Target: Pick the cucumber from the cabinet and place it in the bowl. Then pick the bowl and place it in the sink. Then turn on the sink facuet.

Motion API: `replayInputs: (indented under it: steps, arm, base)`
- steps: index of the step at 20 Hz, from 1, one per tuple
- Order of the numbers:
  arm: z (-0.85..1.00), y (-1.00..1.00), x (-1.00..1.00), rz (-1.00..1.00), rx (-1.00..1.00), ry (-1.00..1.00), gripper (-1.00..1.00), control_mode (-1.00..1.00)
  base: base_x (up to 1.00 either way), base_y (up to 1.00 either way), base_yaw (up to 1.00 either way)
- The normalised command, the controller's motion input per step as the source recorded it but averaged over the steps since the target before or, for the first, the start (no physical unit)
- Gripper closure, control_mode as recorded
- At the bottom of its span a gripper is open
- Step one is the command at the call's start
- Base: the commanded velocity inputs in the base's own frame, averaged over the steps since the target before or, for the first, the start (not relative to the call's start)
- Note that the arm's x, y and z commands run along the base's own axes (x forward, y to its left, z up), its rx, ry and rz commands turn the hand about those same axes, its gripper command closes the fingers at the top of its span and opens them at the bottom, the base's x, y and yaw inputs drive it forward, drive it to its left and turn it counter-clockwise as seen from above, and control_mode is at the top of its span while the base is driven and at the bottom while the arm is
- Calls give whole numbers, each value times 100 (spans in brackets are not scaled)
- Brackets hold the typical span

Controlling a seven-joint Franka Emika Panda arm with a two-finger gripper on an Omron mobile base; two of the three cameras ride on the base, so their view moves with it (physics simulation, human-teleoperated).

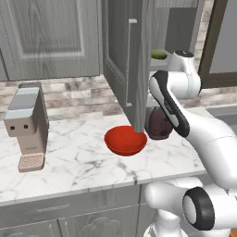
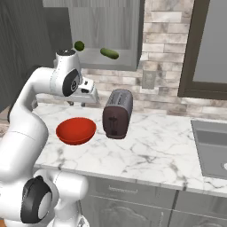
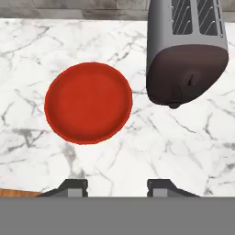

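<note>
The dark green cucumber (image 2: pixel 109 53) lies on the pale shelf of the open cabinet (image 2: pixel 106 26), whose door (image 1: pixel 136 69) stands swung out. Below it the red bowl (image 3: pixel 88 103) (image 1: pixel 125 140) (image 2: pixel 76 130) sits empty on the marble counter. My gripper (image 3: pixel 117 187) hangs above the counter, looking straight down at the bowl and a little to its near side. It is open, with nothing between its fingertips. My hand (image 2: pixel 86 91) is well below the shelf. A corner of the sink (image 2: pixel 213 146) shows at the far right. The faucet is out of view.
A dark toaster (image 2: pixel 117 113) (image 3: pixel 186 55) stands close to the right of the bowl. A small round green thing (image 2: pixel 79 45) sits on the shelf left of the cucumber. A coffee machine (image 1: pixel 28 127) stands at the counter's left end.
</note>
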Motion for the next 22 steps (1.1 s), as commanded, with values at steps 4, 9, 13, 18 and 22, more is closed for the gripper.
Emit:
replayInputs:
  steps: [4,9,13,18,22]
  arm:
    - [2,0,-4,-1,0,-6,-100,-100]
    - [48,0,-11,0,-1,-26,-100,-100]
    - [69,-5,-3,0,-1,-28,-100,-100]
    - [83,-13,0,0,0,-27,-100,-100]
    - [79,-25,0,-1,0,-23,-100,-100]
  base:
    - [0,0,0]
    - [0,0,0]
    - [0,0,0]
    - [0,0,0]
    - [0,0,0]
